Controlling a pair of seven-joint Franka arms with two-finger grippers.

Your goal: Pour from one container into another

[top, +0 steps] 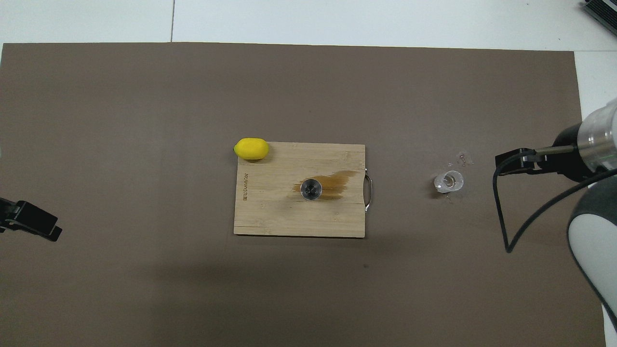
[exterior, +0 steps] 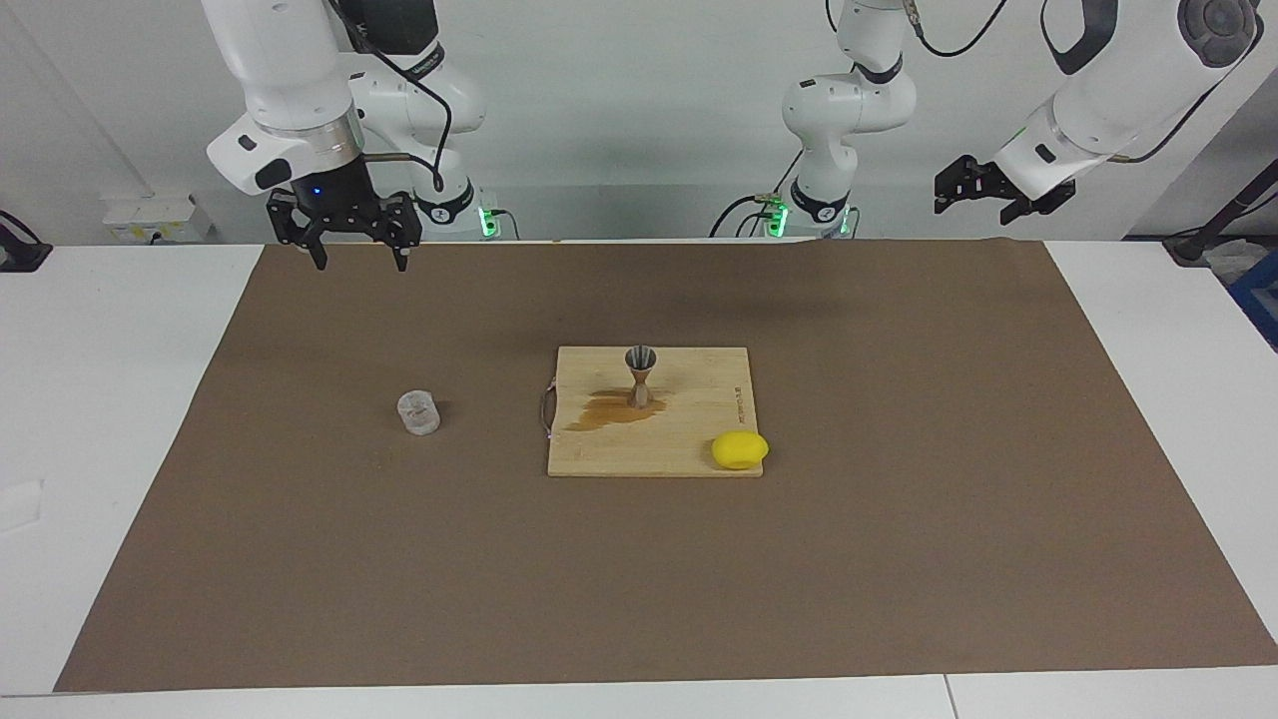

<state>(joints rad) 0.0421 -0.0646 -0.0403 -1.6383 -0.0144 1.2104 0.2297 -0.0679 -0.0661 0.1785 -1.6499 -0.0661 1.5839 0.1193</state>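
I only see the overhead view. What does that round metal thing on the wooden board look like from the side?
Observer: The jigger is an hourglass shape, two cones joined at a narrow waist. It stands upright on the cutting board.
Operator: Is the black part beside the glass touching it?
Observer: No. The right gripper hangs high in the air, well clear of the glass tumbler, which stands by itself on the mat.
Operator: Are its fingers open?
Observer: Yes. Both fingers point down, spread apart, and hold nothing.
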